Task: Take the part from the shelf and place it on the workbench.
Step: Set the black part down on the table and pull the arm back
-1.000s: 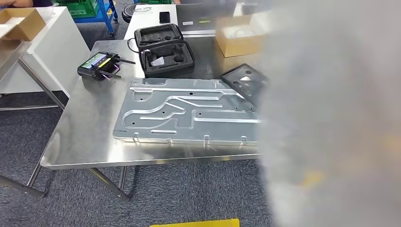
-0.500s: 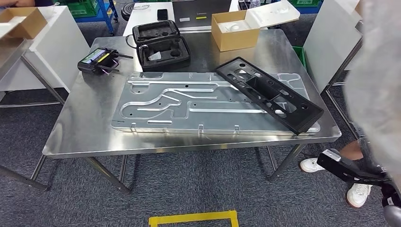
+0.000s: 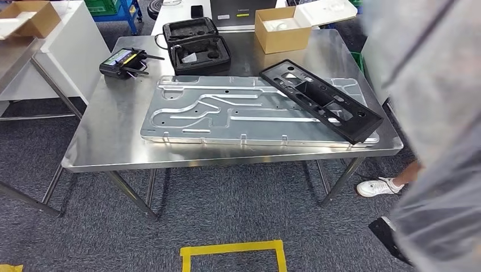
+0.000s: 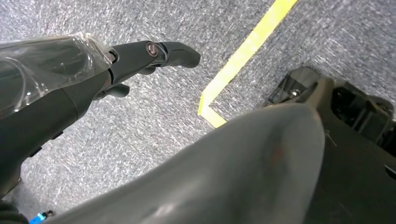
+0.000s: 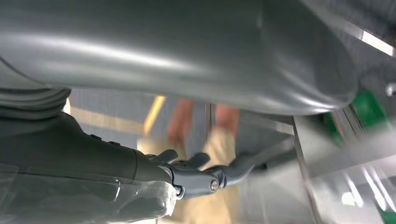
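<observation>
**A:** On the brushed stainless-steel table [image 3: 102, 153], from the head view, what lies there?

**B:** A long black plastic panel with rectangular cut-outs [image 3: 323, 99] rests slantwise across the far right end of a large flat silver metal plate with pressed channels [image 3: 227, 116]. If that black panel is the part, I'd judge the placing done; I can't be sure it is. Behind the plate sit an open black foam-lined case [image 3: 195, 48], a dark handheld controller with a lit screen [image 3: 123, 61] and an open brown cardboard box [image 3: 281, 31]. A blurred pale shape, plastic-wrapped, covers the right of the picture. A person's white shoe [image 3: 380, 186] shows on the grey carpet beside the table leg, and yellow tape [image 3: 232, 252] marks a square on the floor.

**A:** And at the left wrist?

**B:** The left hand [image 4: 144, 58] hangs over speckled grey carpet, its dark smooth fingers [image 4: 180, 52] loosely extended and grasping nothing. Clear crinkled film wraps the wrist. A yellow tape corner [image 4: 219, 100] runs across the carpet.

**A:** The right wrist?

**B:** The right hand [image 5: 205, 175] is also released, grey fingers [image 5: 243, 168] stretched out with nothing between them. Beyond it, blurred, are a person's legs [image 5: 201, 121] and shiny metal framing.

**A:** So what is left?

**B:** Both hands are empty and low, so either the job is finished or a fresh fetch from the shelf hasn't begun.
</observation>
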You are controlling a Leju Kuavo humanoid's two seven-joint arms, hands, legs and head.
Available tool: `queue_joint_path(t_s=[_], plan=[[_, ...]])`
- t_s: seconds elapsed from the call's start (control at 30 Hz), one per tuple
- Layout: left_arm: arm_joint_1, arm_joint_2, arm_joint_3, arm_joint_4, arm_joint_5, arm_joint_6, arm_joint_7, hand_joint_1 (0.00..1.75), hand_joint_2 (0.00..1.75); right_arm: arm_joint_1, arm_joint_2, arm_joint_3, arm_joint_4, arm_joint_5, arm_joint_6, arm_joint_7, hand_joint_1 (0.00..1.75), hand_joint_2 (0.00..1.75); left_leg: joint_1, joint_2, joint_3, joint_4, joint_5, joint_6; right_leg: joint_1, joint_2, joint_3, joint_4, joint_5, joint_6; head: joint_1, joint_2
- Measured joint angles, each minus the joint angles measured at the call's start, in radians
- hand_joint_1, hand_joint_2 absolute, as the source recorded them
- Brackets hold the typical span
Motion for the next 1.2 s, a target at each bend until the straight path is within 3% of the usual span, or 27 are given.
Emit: queue_joint_path(t_s=[0.13,0.2,0.27,0.3,0.33,0.37,0.4,0.43,0.5,0.53,0.6,0.63,0.7,0.77,0.8,0.83,0.87,0.93,1.0,1.03,1.13,1.2], plan=[[-0.001,0.0,0.0,0.0,0.002,0.001,0.009,0.0,0.0,-0.107,0.108,0.073,0.236,-0.237,0.006,-0.211,0.0,0.0,0.005,0.0,-0.014,0.023,-0.001,-0.022,0.007,0.004,-0.007,-0.013,0.008,-0.035,0.002,0.0],[-0.001,0.0,0.0,0.0,0.001,0.001,0.011,0.0,0.0,-0.154,0.155,0.1,0.347,-0.307,0.031,-0.276,0.0,0.0,0.009,-0.002,-0.042,0.092,-0.064,-0.033,0.006,0.003,-0.022,-0.014,0.023,-0.051,0.001,0.0],[0.0,0.0,0.0,0.0,0.0,0.001,0.013,0.0,0.0,-0.196,0.206,0.121,0.455,-0.353,0.059,-0.31,0.0,0.0,0.013,-0.003,-0.083,0.22,-0.156,-0.043,0.007,0.001,-0.043,-0.013,0.039,-0.059,0.001,0.0],[0.0,0.0,0.0,0.0,0.0,0.001,0.013,0.0,0.0,-0.219,0.233,0.13,0.513,-0.372,0.075,-0.319,0.0,0.0,0.015,-0.003,-0.097,0.278,-0.184,-0.045,0.009,0.001,-0.055,-0.013,0.047,-0.06,0.001,0.0],[0.0,0.0,0.0,0.0,0.0,0.001,0.014,0.0,0.0,-0.241,0.263,0.138,0.573,-0.39,0.093,-0.325,0.0,0.0,0.016,-0.003,-0.096,0.309,-0.189,-0.046,0.01,0.001,-0.067,-0.012,0.056,-0.06,0.001,0.0],[0.0,0.0,0.0,0.0,-0.001,0.001,0.015,0.0,0.0,-0.259,0.29,0.146,0.627,-0.406,0.112,-0.329,0.0,0.0,0.017,-0.003,-0.078,0.302,-0.175,-0.044,0.012,0.0,-0.078,-0.011,0.064,-0.06,0.001,0.0],[-0.001,0.0,0.0,0.0,-0.001,0.001,0.016,0.0,0.0,-0.27,0.315,0.152,0.671,-0.418,0.13,-0.328,0.0,0.0,0.016,-0.003,-0.04,0.256,-0.147,-0.04,0.014,0.0,-0.089,-0.011,0.072,-0.059,0.001,0.0],[-0.002,0.001,0.0,0.0,-0.002,0.001,0.016,0.0,0.0,-0.281,0.34,0.157,0.709,-0.427,0.148,-0.324,0.0,0.0,0.014,-0.003,0.014,0.178,-0.119,-0.033,0.015,-0.001,-0.097,-0.011,0.08,-0.057,0.001,0.0],[-0.006,0.002,0.0,0.0,-0.004,0.002,0.016,0.0,0.0,-0.304,0.383,0.166,0.778,-0.446,0.19,-0.304,0.0,0.0,0.009,-0.004,0.109,0.026,-0.099,-0.019,0.018,-0.001,-0.109,-0.012,0.095,-0.05,0.001,0.0],[-0.009,0.003,0.0,0.0,-0.005,0.002,0.015,0.0,0.0,-0.313,0.404,0.169,0.808,-0.454,0.215,-0.288,0.0,0.0,0.006,-0.004,0.132,-0.016,-0.1,-0.015,0.018,-0.002,-0.111,-0.013,0.102,-0.046,0.001,0.0],[-0.011,0.003,0.0,0.0,-0.007,0.003,0.013,0.0,0.0,-0.325,0.441,0.172,0.86,-0.469,0.263,-0.247,0.0,0.0,0.004,-0.004,0.131,-0.033,-0.094,-0.01,0.018,-0.003,-0.115,-0.015,0.115,-0.034,0.002,0.0],[-0.01,0.003,0.0,0.0,-0.009,0.003,0.012,0.0,0.0,-0.329,0.461,0.174,0.882,-0.476,0.283,-0.225,0.0,0.0,0.006,-0.003,0.125,-0.036,-0.086,-0.006,0.017,-0.003,-0.119,-0.011,0.11,-0.03,0.001,0.0],[-0.01,0.004,0.0,0.0,-0.012,0.003,0.012,0.0,0.0,-0.334,0.499,0.177,0.926,-0.495,0.313,-0.179,0.0,0.0,0.01,-0.001,0.107,-0.041,-0.065,0.008,0.016,-0.003,-0.143,0.046,0.048,-0.023,0.001,0.0],[-0.01,0.004,0.0,0.0,-0.015,0.003,0.011,0.0,0.0,-0.34,0.53,0.178,0.963,-0.514,0.335,-0.144,0.0,0.0,0.008,0.0,0.085,-0.039,-0.048,0.015,0.014,-0.003,-0.186,0.183,-0.055,-0.019,0.002,0.0],[-0.01,0.004,0.0,0.0,-0.016,0.003,0.012,0.0,0.0,-0.342,0.543,0.178,0.978,-0.519,0.344,-0.133,0.0,0.0,0.007,0.003,0.073,-0.038,-0.04,0.016,0.014,-0.003,-0.201,0.249,-0.084,-0.017,0.002,0.0],[-0.009,0.004,0.0,0.0,-0.017,0.003,0.012,0.0,0.0,-0.344,0.555,0.178,0.991,-0.524,0.353,-0.123,0.0,0.0,0.006,0.005,0.061,-0.035,-0.032,0.016,0.014,-0.003,-0.203,0.291,-0.09,-0.015,0.002,0.0],[-0.009,0.004,0.0,0.0,-0.018,0.003,0.013,0.0,0.0,-0.345,0.565,0.178,1.003,-0.528,0.358,-0.117,0.0,0.0,0.005,0.009,0.049,-0.031,-0.026,0.015,0.014,-0.004,-0.186,0.292,-0.072,-0.014,0.002,0.0],[-0.009,0.004,0.0,0.0,-0.018,0.003,0.015,0.0,0.0,-0.349,0.582,0.178,1.02,-0.536,0.364,-0.111,0.0,0.0,0.006,0.018,0.028,-0.018,-0.017,0.011,0.013,-0.019,-0.097,0.183,-0.014,-0.011,0.002,0.0],[-0.008,0.004,0.0,0.0,-0.018,0.002,0.016,0.0,0.0,-0.359,0.596,0.178,1.031,-0.54,0.365,-0.111,0.0,0.0,0.002,0.032,0.012,0.001,-0.013,0.003,0.02,-0.048,-0.005,0.038,-0.002,-0.015,0.002,0.0],[-0.008,0.004,0.0,0.0,-0.018,0.002,0.017,0.0,0.0,-0.365,0.602,0.178,1.036,-0.541,0.365,-0.112,0.0,0.0,0.001,0.04,0.008,0.009,-0.011,-0.001,0.023,-0.056,0.016,-0.001,-0.008,-0.02,0.002,0.0],[-0.009,0.005,0.0,0.0,-0.019,0.002,0.019,0.0,0.0,-0.37,0.615,0.178,1.053,-0.547,0.368,-0.115,0.0,0.0,0.005,0.052,-0.001,0.022,-0.008,-0.02,0.026,-0.042,0.007,-0.015,-0.004,-0.048,0.002,0.0],[-0.008,0.005,0.0,0.0,-0.019,0.002,0.019,0.0,0.0,-0.371,0.621,0.178,1.062,-0.552,0.373,-0.116,0.0,0.0,0.01,0.029,-0.022,0.074,-0.06,-0.036,0.024,-0.037,-0.009,-0.016,0.013,-0.067,0.002,0.0]])
